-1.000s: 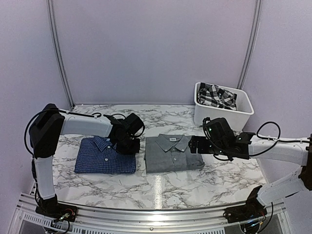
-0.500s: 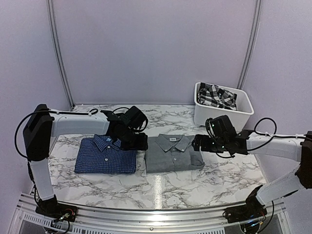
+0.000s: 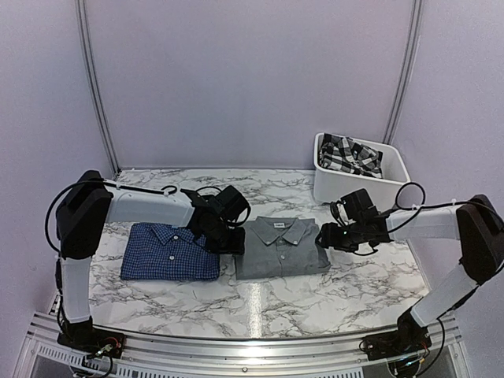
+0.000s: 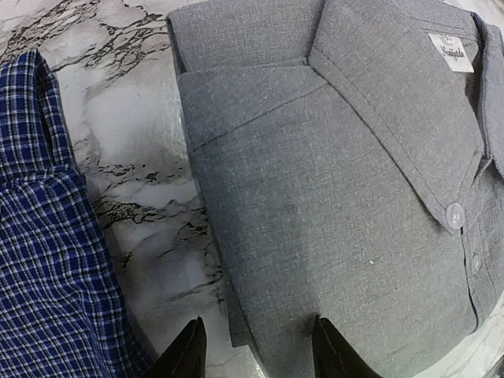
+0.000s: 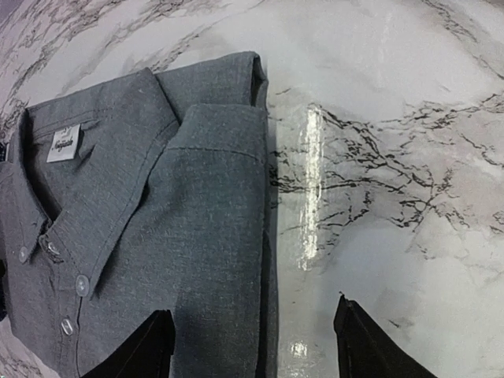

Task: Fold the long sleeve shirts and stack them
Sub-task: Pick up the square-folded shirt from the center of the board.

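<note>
A plain grey shirt (image 3: 279, 248) lies folded, collar up, in the middle of the marble table. To its left lies the dark blue checked shirt (image 3: 169, 252), also folded. My left gripper (image 3: 236, 242) is low at the grey shirt's left edge. In the left wrist view its jaws (image 4: 256, 354) stand open astride that edge of the grey shirt (image 4: 339, 173), with the blue shirt (image 4: 39, 260) to the side. My right gripper (image 3: 324, 236) is at the grey shirt's right edge. In the right wrist view it (image 5: 252, 342) is open, one finger over the grey shirt (image 5: 157, 205) and one over bare marble.
A white bin (image 3: 398, 177) holding a black-and-white plaid cloth (image 3: 350, 153) stands at the back right. Bare marble table (image 3: 276, 303) runs in front of both shirts. Walls with metal posts close off the back and sides.
My left gripper has moved right, from the blue shirt's right edge to the grey shirt's left edge. My right gripper has come down at the grey shirt's right edge.
</note>
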